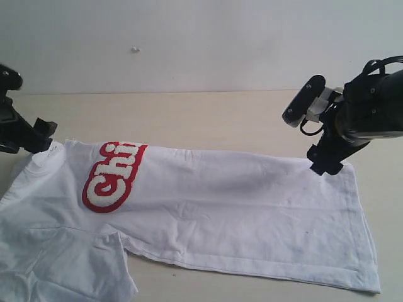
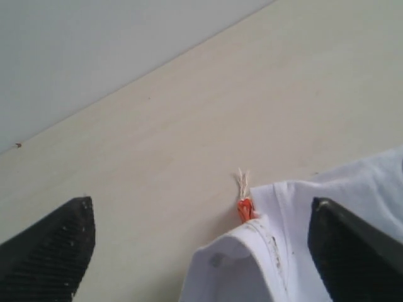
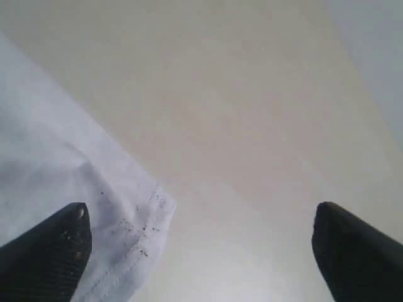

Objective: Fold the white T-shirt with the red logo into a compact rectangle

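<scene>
The white T-shirt (image 1: pixel 208 214) lies on the table folded lengthwise, with its hem on the right and its collar on the left. Part of the red logo (image 1: pixel 113 175) shows near the far fold on the left, its white letters cut off by the fold. My left gripper (image 1: pixel 34 139) hovers at the collar corner, open; the left wrist view has the collar (image 2: pixel 264 245) and its orange neck tag (image 2: pixel 245 209) lying loose between the wide jaws. My right gripper (image 1: pixel 325 162) stands open over the far hem corner (image 3: pixel 135 226), which lies free on the table.
The pale wooden table (image 1: pixel 208 116) runs back to a white wall. A sleeve (image 1: pixel 82 264) spreads toward the front left edge of the view.
</scene>
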Robot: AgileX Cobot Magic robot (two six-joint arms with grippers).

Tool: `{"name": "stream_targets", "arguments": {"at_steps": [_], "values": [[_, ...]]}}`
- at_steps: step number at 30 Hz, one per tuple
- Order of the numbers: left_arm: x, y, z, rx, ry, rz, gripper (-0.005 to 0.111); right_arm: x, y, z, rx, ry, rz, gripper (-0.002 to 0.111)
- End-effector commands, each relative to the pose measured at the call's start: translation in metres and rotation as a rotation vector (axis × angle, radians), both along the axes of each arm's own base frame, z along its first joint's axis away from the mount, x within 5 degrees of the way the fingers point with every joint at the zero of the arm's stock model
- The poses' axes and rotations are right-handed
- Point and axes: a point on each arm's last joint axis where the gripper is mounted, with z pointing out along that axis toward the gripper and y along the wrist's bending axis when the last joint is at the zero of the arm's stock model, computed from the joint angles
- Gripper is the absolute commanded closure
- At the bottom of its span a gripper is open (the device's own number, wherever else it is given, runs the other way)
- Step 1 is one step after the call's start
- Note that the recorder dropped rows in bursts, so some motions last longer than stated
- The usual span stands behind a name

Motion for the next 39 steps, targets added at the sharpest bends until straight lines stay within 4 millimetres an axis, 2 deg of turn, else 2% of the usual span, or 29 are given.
{"name": "stream_targets", "arguments": {"at_steps": [1,4,7,8,9,10,11,12,13,18,19,23,27,29,35,39], "values": [[-0.005,0.002,0.022,-0.029,-0.034,0.028,0.020,-0.002,0.001,0.009,0.089,-0.029,-0.081,0.023],[-0.010,0.003,0.036,-0.101,-0.035,0.077,0.024,-0.004,0.003,0.012,0.156,-0.036,-0.122,0.031],[-0.018,0.004,0.050,-0.232,-0.028,0.160,0.043,-0.007,0.005,0.013,0.214,-0.036,-0.160,0.047],[-0.024,0.004,0.058,-0.316,-0.002,0.221,0.068,-0.008,0.006,0.012,0.229,-0.014,-0.166,0.062],[-0.028,0.005,0.061,-0.344,0.016,0.248,0.080,-0.009,0.006,0.011,0.246,0.000,-0.175,0.070],[-0.030,0.006,0.062,-0.378,0.036,0.279,0.098,-0.011,0.008,0.009,0.261,0.019,-0.180,0.079],[-0.033,0.006,0.062,-0.395,0.062,0.303,0.105,-0.012,0.009,0.008,0.271,0.039,-0.179,0.087],[-0.036,0.006,0.058,-0.398,0.112,0.328,0.106,-0.015,0.011,0.006,0.283,0.085,-0.166,0.101],[-0.037,0.003,0.055,-0.391,0.141,0.331,0.107,-0.016,0.012,0.005,0.297,0.109,-0.158,0.108],[-0.037,-0.024,0.038,-0.335,0.229,0.243,0.107,-0.025,0.022,-0.001,0.359,0.248,-0.080,0.108],[-0.036,-0.030,0.029,-0.296,0.257,0.208,0.107,-0.026,0.025,-0.002,0.391,0.268,-0.072,0.108],[-0.030,-0.030,0.001,-0.269,0.341,0.224,0.107,-0.028,0.027,-0.002,0.410,0.285,-0.074,0.108],[-0.022,-0.032,-0.022,-0.226,0.358,0.182,0.107,-0.029,0.027,-0.003,0.419,0.293,-0.086,0.108],[-0.015,-0.026,-0.034,-0.232,0.335,0.185,0.107,-0.029,0.027,-0.003,0.419,0.293,-0.086,0.108],[0.001,-0.013,-0.049,-0.235,0.353,0.229,0.107,-0.027,0.028,-0.006,0.421,0.292,-0.083,0.108],[0.015,-0.007,-0.054,-0.236,0.336,0.240,0.107,-0.026,0.028,-0.019,0.414,0.325,-0.090,0.108]]}}
